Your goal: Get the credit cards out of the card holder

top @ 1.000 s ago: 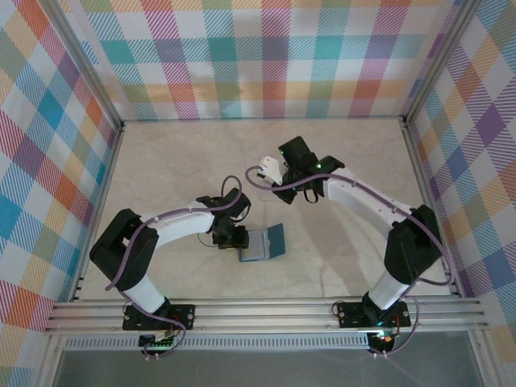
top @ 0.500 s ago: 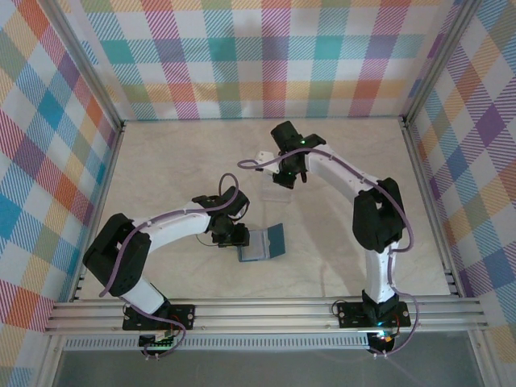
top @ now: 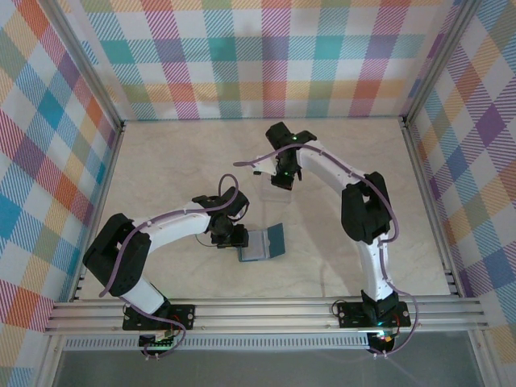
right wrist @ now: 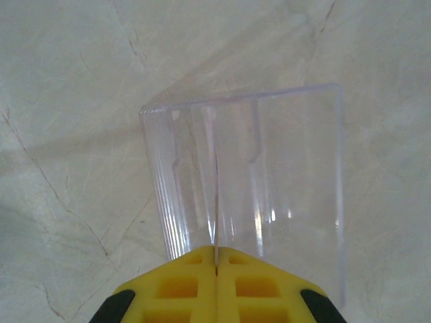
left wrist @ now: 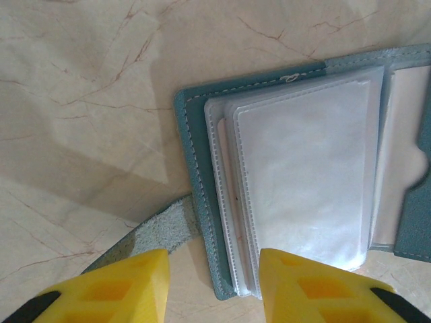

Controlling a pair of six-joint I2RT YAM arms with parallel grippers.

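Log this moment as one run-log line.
left gripper: jaws apart over open card holder edge | right gripper: jaws shut on edge-on credit card, at clear plastic box

The teal card holder lies open on the table, clear sleeves up; one credit card shows edge-on.

Pale marble-patterned table, teal card holder lying open near the middle, clear plastic case farther back.

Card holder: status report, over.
Left fingers apart astride edge of open card holder. Right fingers shut, seemingly on a card seen edge-on, above clear box. Nothing blocking.
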